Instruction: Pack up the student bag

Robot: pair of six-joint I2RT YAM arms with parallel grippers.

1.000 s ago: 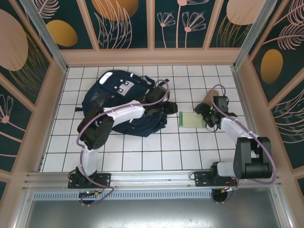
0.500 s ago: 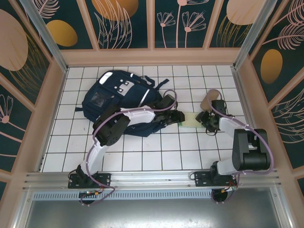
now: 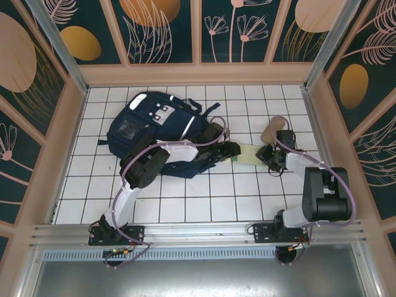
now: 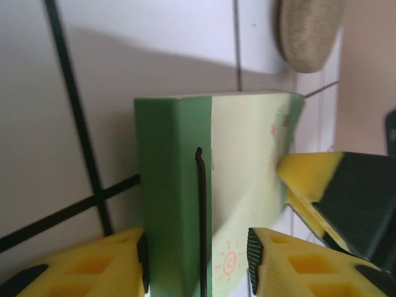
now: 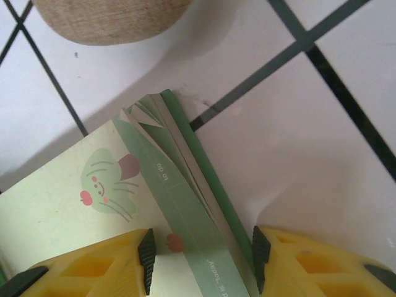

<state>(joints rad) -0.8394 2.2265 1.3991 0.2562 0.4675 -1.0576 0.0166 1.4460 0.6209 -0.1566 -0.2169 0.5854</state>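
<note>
Green notebook (image 4: 210, 185) straddled at spine by left gripper (image 4: 197, 250), at opposite edge by right gripper (image 5: 201, 257); student bag (image 3: 143, 127) nearby.

Navy bag (image 3: 137, 127) w/ white stripes; green cactus-print notebook (image 3: 248, 155).

The notebook (image 3: 249, 154) lies on the table (image 3: 185, 198), just right of the bag (image 3: 154, 133). The pouch (image 3: 272, 129) lies behind the notebook's right end, apart from it. The left gripper (image 3: 234, 151) straddles the notebook's left end, and the right gripper (image 3: 266, 154) is at its right end.
</note>
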